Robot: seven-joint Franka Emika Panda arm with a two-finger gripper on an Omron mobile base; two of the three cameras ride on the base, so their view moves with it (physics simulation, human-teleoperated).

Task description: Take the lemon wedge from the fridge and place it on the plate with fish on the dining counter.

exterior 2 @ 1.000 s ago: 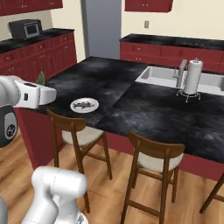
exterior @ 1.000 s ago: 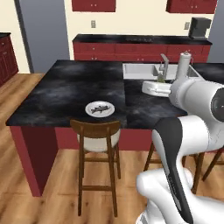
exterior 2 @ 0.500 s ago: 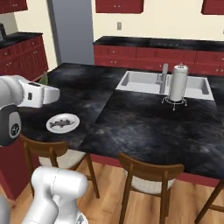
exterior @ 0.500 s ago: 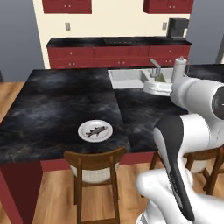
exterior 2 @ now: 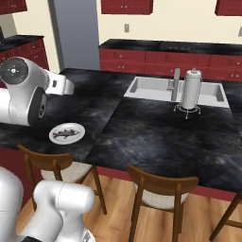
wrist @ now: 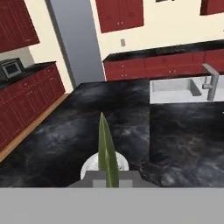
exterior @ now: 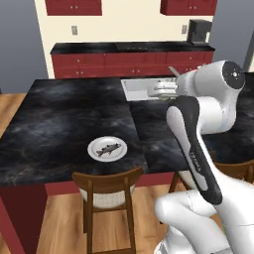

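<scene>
Lemon wedge [wrist: 106, 153]: thin green sliver pinched in gripper [wrist: 107, 177], fingertips showing on either side of it. Plate with fish [exterior: 107, 148] near counter [exterior: 59, 124] front edge, half-covered in hand view; fish visible from base views.

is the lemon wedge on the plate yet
No. The wedge is held in the claw, not yet over the plate, which bears just the fish.
</scene>
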